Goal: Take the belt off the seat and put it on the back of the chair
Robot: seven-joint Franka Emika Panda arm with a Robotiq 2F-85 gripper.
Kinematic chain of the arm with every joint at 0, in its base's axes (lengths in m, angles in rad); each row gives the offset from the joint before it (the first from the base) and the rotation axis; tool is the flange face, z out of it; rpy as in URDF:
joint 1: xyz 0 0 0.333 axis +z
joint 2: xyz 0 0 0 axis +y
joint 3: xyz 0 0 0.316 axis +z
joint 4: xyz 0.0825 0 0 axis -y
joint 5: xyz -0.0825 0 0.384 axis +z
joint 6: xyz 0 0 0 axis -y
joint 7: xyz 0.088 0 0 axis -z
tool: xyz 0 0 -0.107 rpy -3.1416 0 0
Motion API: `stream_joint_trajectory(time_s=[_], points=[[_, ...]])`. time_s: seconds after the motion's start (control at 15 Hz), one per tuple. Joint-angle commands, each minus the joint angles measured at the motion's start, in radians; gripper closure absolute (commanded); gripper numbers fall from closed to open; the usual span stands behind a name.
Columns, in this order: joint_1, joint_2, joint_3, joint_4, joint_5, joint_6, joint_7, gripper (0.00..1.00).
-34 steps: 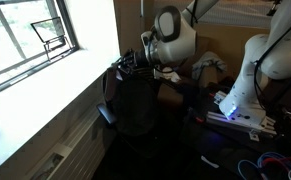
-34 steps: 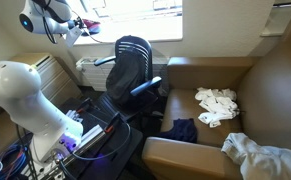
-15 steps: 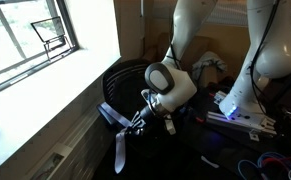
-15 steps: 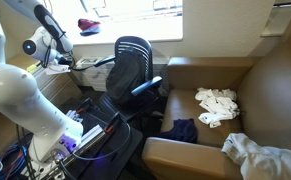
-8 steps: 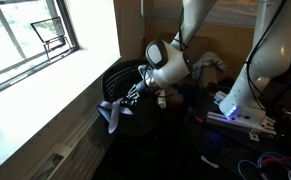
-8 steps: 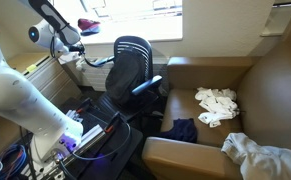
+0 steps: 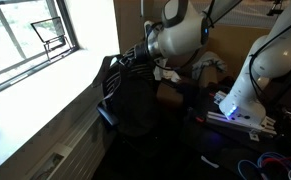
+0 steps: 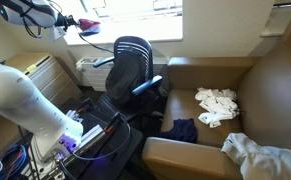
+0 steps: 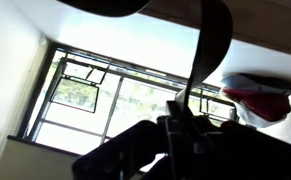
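The black chair (image 7: 137, 105) stands by the window wall, and its rounded back (image 8: 133, 55) faces the camera in an exterior view. My gripper (image 7: 135, 53) is up at the level of the top of the back, on the window side, shut on the belt (image 7: 108, 78). The belt hangs from it as a dark limp loop beside the chair. In the wrist view the belt (image 9: 211, 40) runs as a dark strap from my gripper (image 9: 185, 125) across the bright window. In the view that faces the chair's back, my gripper (image 8: 69, 22) is high at the left. The seat shows in front of the chair's back.
A window sill (image 7: 45, 85) runs close along the chair. A red object (image 8: 88, 25) lies on the sill near my gripper. A brown couch (image 8: 235, 90) with white cloths (image 8: 217, 105) stands beside the chair. My white robot base (image 7: 247, 85) and cables are nearby.
My gripper has dipped beside the chair and risen again to the height of the top of the chair's back, carrying the belt up with it; the belt now hangs higher along the chair.
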Motion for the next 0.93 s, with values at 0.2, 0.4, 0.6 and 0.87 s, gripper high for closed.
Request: stream_joint_trajectory(time_s=[0.2, 0.4, 0.6, 0.87], points=[[0.151, -0.412, -0.246, -0.209, 0.266, -0.132, -0.221, 0.99], [0.144, -0.381, -0.245, -0.169, 0.266, -0.135, -0.232, 0.96], [0.133, -0.397, -0.201, -0.140, 0.182, -0.245, -0.150, 0.99], [0.193, -0.241, -0.202, 0.057, -0.001, -0.488, -0.156, 0.99]])
